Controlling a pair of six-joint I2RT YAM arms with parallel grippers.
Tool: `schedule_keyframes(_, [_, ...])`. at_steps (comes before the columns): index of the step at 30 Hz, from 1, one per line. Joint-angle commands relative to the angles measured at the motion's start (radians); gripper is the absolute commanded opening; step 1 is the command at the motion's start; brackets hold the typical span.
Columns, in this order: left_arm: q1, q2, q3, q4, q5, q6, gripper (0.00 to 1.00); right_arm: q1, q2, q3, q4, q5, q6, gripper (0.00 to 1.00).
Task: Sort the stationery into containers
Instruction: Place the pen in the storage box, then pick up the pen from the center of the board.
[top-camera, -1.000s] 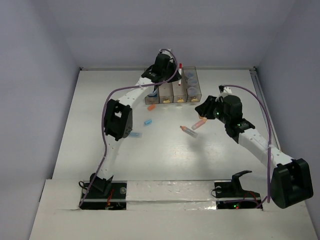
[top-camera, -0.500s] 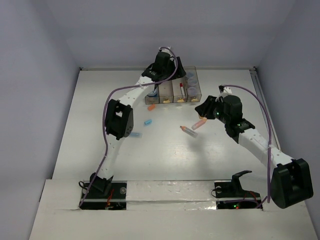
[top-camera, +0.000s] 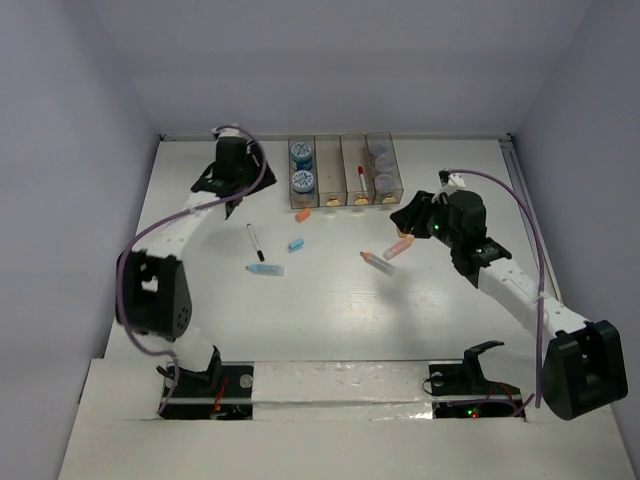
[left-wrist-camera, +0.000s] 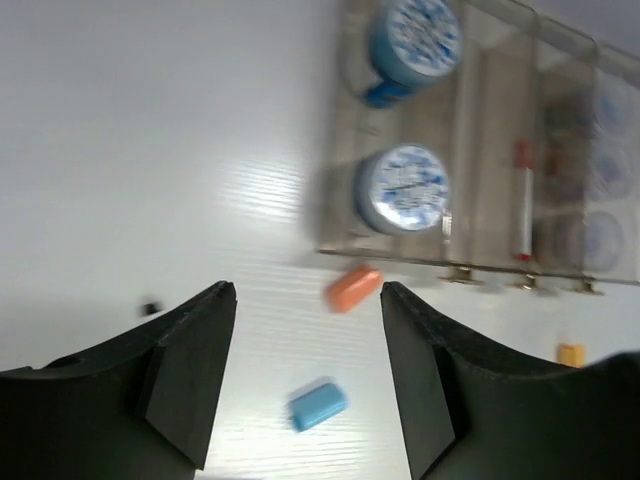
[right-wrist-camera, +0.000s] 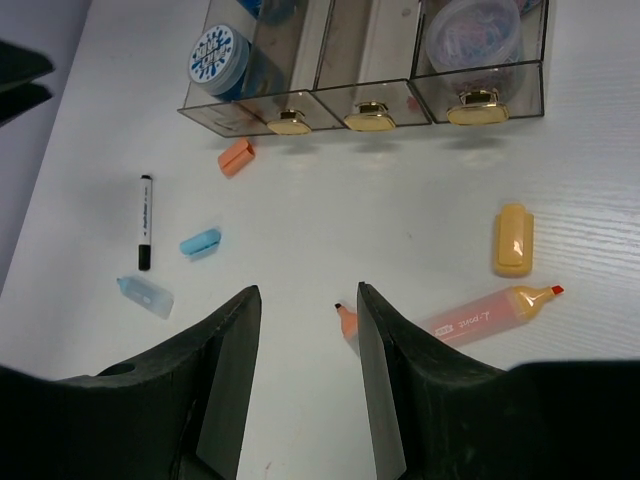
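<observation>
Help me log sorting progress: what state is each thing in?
left gripper: open, empty.
right gripper: open, empty.
blue-topped rolls: both in the leftmost bin.
second bin: looks empty.
red-capped marker: lying in the third bin.
purple round pieces: in the rightmost bin.
orange highlighter: uncapped, loose on the table.
highlighter cap: off, lying apart from it.
black marker: loose on the table.
orange stick: loose on the table.
blue stick: loose on the table.

White table, faintly grained, evenly lit, only soft shadows on it. Behind the table, plain pale lilac-grey back wall. Left of the table and right of it, side walls in the same tint. Along the table's near edge, raised white ledge with a glossy strip.
</observation>
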Motion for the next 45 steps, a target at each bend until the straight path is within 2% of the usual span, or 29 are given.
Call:
schedule_keyframes(1, [0.021, -0.212, -0.222, -0.007, -0.14, 0.027, 0.57, 0.007, -0.026, -0.003, 0.036, 0.009, -0.012, 0.49])
schedule_keyframes(9, [0.03, -0.234, -0.391, -0.042, -0.204, 0.027, 0.55, 0.007, -0.025, 0.0, 0.031, -0.005, -0.012, 0.49])
schedule_keyframes(14, [0.03, -0.18, -0.384, -0.034, -0.214, 0.023, 0.41, 0.007, -0.022, 0.0, 0.033, -0.017, -0.012, 0.5])
schedule_keyframes(23, [0.03, -0.087, -0.424, 0.02, -0.191, 0.01, 0.38, 0.007, -0.016, 0.001, 0.037, -0.028, -0.009, 0.5])
schedule_keyframes(25, [0.021, -0.071, -0.421, 0.031, -0.191, 0.006, 0.37, 0.007, -0.016, 0.001, 0.037, -0.028, -0.009, 0.51])
schedule_keyframes(34, [0.001, 0.008, -0.43, 0.055, -0.278, -0.023, 0.2, 0.007, -0.016, 0.006, 0.03, -0.028, -0.009, 0.51])
schedule_keyframes(39, [-0.009, 0.039, -0.422, 0.075, -0.313, -0.036, 0.0, 0.007, -0.022, 0.007, 0.025, -0.025, -0.01, 0.51])
schedule_keyframes(42, [-0.009, 0.027, -0.379, 0.081, -0.312, -0.028, 0.0, 0.007, -0.019, 0.006, 0.027, -0.026, -0.009, 0.51])
schedule_keyframes(45, [-0.009, -0.011, -0.275, 0.062, -0.324, -0.01, 0.0, 0.007, -0.017, 0.006, 0.028, -0.022, -0.01, 0.52])
